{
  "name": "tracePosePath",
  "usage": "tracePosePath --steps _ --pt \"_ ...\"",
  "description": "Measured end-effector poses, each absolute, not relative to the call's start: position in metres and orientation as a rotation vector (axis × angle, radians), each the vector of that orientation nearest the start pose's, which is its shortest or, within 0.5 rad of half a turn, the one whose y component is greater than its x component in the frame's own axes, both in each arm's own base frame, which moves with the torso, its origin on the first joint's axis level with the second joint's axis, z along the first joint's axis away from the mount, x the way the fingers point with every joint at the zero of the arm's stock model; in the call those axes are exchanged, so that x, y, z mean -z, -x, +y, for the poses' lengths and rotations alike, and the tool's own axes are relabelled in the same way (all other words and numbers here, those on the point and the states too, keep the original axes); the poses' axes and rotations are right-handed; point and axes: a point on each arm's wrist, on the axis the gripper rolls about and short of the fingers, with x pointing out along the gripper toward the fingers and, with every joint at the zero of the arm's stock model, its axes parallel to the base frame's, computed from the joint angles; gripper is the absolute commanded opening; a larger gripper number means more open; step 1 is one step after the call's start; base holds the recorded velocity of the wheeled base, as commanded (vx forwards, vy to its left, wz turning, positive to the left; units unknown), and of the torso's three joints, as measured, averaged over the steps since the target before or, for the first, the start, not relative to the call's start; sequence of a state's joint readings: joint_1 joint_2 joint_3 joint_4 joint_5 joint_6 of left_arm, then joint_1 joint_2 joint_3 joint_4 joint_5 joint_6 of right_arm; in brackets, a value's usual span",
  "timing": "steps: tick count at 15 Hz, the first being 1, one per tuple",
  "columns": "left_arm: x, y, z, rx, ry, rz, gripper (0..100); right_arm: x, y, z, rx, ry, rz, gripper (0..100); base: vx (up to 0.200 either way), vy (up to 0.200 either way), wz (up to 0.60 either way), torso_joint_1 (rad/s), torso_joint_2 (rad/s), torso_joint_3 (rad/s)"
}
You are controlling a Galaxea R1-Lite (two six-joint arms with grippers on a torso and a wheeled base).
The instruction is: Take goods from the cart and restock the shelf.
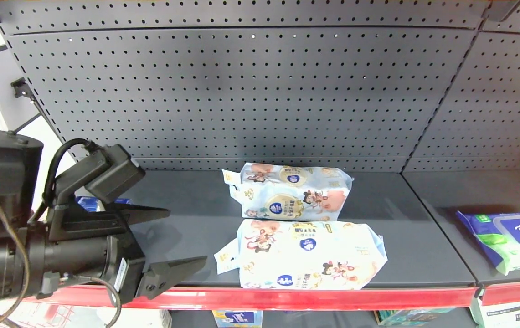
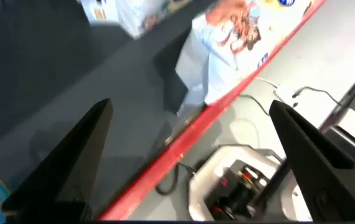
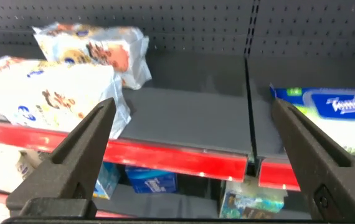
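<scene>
Two printed packs lay on the shelf [image 1: 401, 228] behind its red lip [image 1: 314, 298]: the front pack [image 1: 307, 255] touching the lip, the rear pack [image 1: 289, 191] just behind it. The left gripper [image 1: 187, 235] hung at the lip beside the front pack, jaws apart and empty; the right gripper [image 3: 193, 106], outside the lip, was likewise spread and empty. A sideways swing of the left gripper could probably snag the front pack's crimped end and drag it over the lip.

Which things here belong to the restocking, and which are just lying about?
Job: shelf, front cartoon pack, rear cartoon pack, open left gripper, open right gripper.
Bystanders: blue wipes pack in the next bay, boxes on the lower shelf.
</scene>
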State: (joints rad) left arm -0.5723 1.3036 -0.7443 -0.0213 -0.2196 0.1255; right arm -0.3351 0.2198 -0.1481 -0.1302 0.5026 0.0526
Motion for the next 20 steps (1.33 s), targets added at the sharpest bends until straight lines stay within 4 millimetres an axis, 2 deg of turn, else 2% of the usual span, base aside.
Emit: tracePosePath --steps 4,6,10,14,15,16,20 --pt "-0.200 -0.167 -0.114 0.813 -0.242 0.526 100 -0.132 0.004 0.014 -0.013 -0.018 -0.027 100 0.000 0.000 0.00 0.000 0.00 0.000" --pt "-0.198 -0.168 -0.114 0.811 -0.236 0.533 100 -0.133 0.003 0.013 -0.002 -0.021 -0.019 100 0.000 0.000 0.00 0.000 0.00 0.000" --pt "-0.199 -0.170 -0.113 0.799 -0.222 0.525 100 -0.135 0.002 0.015 -0.159 -0.029 -0.013 100 0.000 0.000 0.00 0.000 0.00 0.000" --pt "-0.208 -0.170 -0.112 0.785 -0.177 0.466 100 -0.155 0.003 0.015 -0.502 -0.177 0.016 100 0.000 0.000 0.00 0.000 0.00 0.000" --pt "-0.209 -0.169 -0.111 0.781 -0.171 0.460 100 -0.158 0.004 0.015 -0.533 -0.200 0.022 100 0.000 0.000 0.00 0.000 0.00 0.000" --pt "-0.210 -0.168 -0.110 0.778 -0.166 0.456 100 -0.159 0.003 0.014 -0.514 -0.199 0.016 100 0.000 0.000 0.00 0.000 0.00 0.000" --pt "-0.213 -0.167 -0.105 0.759 -0.159 0.442 100 -0.179 -0.011 0.006 -0.143 -0.173 -0.079 100 0.000 0.000 0.00 0.000 0.00 0.000"
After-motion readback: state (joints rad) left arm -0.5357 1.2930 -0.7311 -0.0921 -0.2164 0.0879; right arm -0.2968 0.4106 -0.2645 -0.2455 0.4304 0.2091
